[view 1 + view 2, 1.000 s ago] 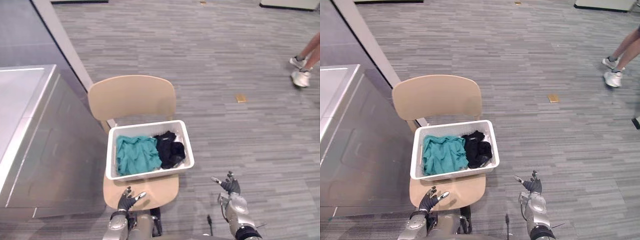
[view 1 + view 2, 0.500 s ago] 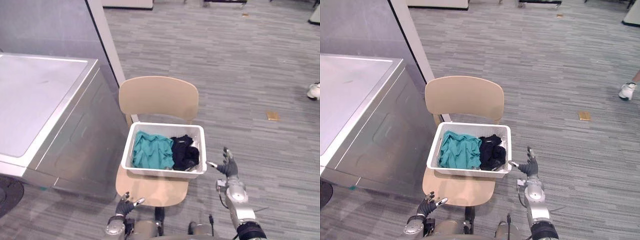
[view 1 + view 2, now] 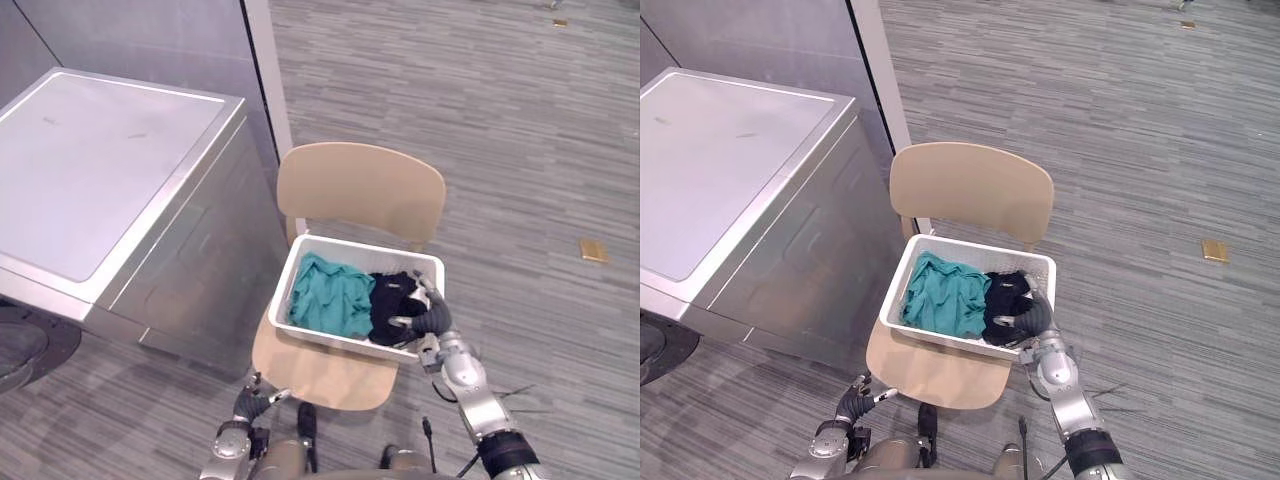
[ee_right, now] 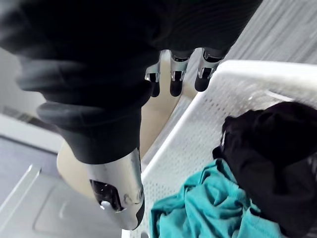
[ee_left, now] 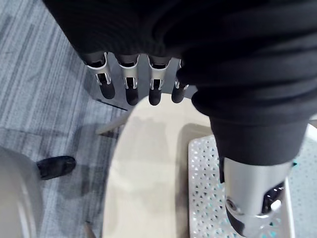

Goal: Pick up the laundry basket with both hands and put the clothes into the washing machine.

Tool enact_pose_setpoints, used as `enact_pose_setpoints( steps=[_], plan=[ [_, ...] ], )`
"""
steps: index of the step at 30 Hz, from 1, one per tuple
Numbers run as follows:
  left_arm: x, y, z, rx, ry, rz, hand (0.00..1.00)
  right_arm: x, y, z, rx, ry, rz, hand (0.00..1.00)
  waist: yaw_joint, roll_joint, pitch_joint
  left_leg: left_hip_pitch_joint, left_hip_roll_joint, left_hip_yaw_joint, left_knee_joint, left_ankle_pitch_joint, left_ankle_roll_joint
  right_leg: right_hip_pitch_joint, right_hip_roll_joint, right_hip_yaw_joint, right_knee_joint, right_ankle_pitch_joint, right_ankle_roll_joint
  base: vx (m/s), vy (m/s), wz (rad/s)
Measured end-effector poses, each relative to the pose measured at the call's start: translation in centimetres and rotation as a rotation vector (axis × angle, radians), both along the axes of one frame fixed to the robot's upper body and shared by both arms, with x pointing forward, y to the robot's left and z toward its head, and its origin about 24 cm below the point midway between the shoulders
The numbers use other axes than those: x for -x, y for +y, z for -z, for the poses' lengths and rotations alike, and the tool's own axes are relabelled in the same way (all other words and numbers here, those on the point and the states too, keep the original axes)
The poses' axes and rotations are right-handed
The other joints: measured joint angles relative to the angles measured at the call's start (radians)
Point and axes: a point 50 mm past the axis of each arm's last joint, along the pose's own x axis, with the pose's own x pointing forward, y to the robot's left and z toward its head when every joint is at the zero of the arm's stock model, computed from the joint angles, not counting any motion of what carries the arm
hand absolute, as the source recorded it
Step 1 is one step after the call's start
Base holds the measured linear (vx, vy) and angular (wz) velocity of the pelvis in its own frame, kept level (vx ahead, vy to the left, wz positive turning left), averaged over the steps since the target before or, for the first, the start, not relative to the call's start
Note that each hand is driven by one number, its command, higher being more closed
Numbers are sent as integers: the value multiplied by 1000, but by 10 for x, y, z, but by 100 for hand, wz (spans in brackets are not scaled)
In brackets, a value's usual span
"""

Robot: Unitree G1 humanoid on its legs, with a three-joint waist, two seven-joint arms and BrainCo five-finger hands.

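Right hand (image 3: pixel 432 320) uncurled astride basket rim (image 3: pixel 365 247)

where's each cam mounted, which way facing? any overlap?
Left eye view: on the head, facing down at washing machine, chair and laundry basket; left hand low by the seat's front, right hand at the basket's right rim.
Right eye view: same head, slightly offset; same scene.
Left wrist view: on left wrist, along its straight fingers to chair seat and basket wall.
Right wrist view: on right wrist, along its fingers into the basket: teal cloth, black cloth.
Shared: basket in all four.
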Motion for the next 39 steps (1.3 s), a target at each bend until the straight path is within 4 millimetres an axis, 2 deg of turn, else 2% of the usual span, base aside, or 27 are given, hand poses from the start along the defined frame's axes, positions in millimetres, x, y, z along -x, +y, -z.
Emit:
enact_pose_setpoints(
  steps=[3, 6, 8, 9, 11, 12, 13, 15, 16, 18, 21, 24, 25, 28, 33, 37, 39],
  plan=[
    [0, 1, 0, 1, 3, 11, 0, -17, 12, -2, 91, 6, -82, 0, 19, 20, 14, -13, -8, -6, -49, 32, 12, -30, -3, -2, -7, 8, 8, -64, 43, 9],
    [-8, 1, -3, 0, -22, 5, 0, -46, 22, -20, 180, -26, -130, 0, 30, 43, 73, -80, -9, -36, -42, 50, 14, -73, 7, -25, -15, 24, 9, -77, 37, 28],
    [-16, 2, -6, 4, -46, -7, 0, -61, 19, -31, 235, -44, -123, 0, 57, 46, 107, -124, -11, -51, -16, 55, 21, -95, 10, -41, -14, 29, 9, -34, 10, 33],
    [-23, 2, -10, 2, -74, -11, 0, -71, 12, -38, 281, -51, -109, 0, 77, 48, 129, -145, -16, -70, -3, 62, 23, -101, 10, -60, -12, 29, 10, -9, 8, 39],
    [-30, 2, -15, 8, -121, -32, 0, -86, 4, -54, 335, -72, -81, 0, 84, 55, 163, -176, -23, -99, 17, 66, 26, -110, 9, -81, 1, 27, 5, 18, 4, 52],
    [-34, 2, -17, 17, -142, -43, 0, -96, -4, -67, 367, -100, -49, 0, 108, 56, 180, -198, -24, -112, 24, 69, 28, -131, 9, -80, 14, 22, 0, 21, 2, 36],
    [-36, 1, -19, 20, -153, -48, 0, -100, -8, -73, 388, -110, -31, 0, 120, 59, 190, -207, -25, -117, 26, 71, 30, -141, 9, -82, 21, 20, -3, 10, -8, 27],
    [-42, 1, -22, 30, -184, -78, 0, -115, -32, -96, 484, -141, 55, 0, 137, 81, 227, -238, -33, -152, 29, 84, 27, -162, 10, -91, 39, 8, -13, 23, -22, 42],
    [-44, 1, -23, 33, -192, -82, 0, -117, -38, -101, 506, -148, 81, 0, 139, 87, 236, -245, -36, -158, 29, 88, 25, -168, 9, -93, 46, 4, -15, 34, -25, 46],
    [-51, 0, -29, 50, -231, -92, 0, -123, -63, -118, 587, -167, 168, 0, 163, 110, 265, -271, -40, -186, 21, 105, 22, -198, 5, -112, 73, -12, -12, 27, -38, 33],
    [-59, -2, -35, 68, -275, -100, 0, -123, -80, -125, 629, -163, 227, 0, 184, 124, 281, -304, -41, -213, 3, 126, 10, -236, 6, -127, 97, -26, -20, 46, -58, 26],
    [-63, -7, -39, 78, -305, -73, 0, -122, -86, -124, 658, -152, 245, 0, 190, 140, 294, -321, -43, -246, 4, 133, 1, -247, 6, -140, 111, -37, -27, 50, -62, 28],
    [-65, -9, -41, 88, -317, -67, 0, -123, -86, -126, 678, -157, 240, 100, 198, 144, 297, -334, -43, -257, 3, 137, -4, -260, 7, -140, 118, -47, -26, 37, -61, 22],
    [-72, -13, -46, 100, -345, -54, 0, -125, -88, -134, 726, -186, 237, 100, 216, 157, 309, -353, -42, -285, 1, 145, -15, -285, 7, -158, 156, -73, -31, 21, -100, 22],
    [-81, -20, -50, 104, -366, -13, 0, -128, -89, -150, 747, -239, 248, 100, 239, 158, 310, -353, -35, -317, -26, 164, -42, -314, 5, -166, 233, -126, -48, -1, -114, 22],
    [-80, -20, -50, 103, -362, -16, 0, -129, -77, -143, 690, -235, 229, 100, 240, 155, 311, -339, -23, -320, -26, 166, -43, -311, 12, -161, 257, -144, -58, -6, -133, 4],
    [-80, -20, -50, 104, -363, -20, 0, -126, -65, -136, 600, -251, 209, 100, 237, 150, 315, -323, -16, -315, -26, 166, -44, -302, 17, -155, 264, -147, -62, -18, -108, -8]
  ],
)
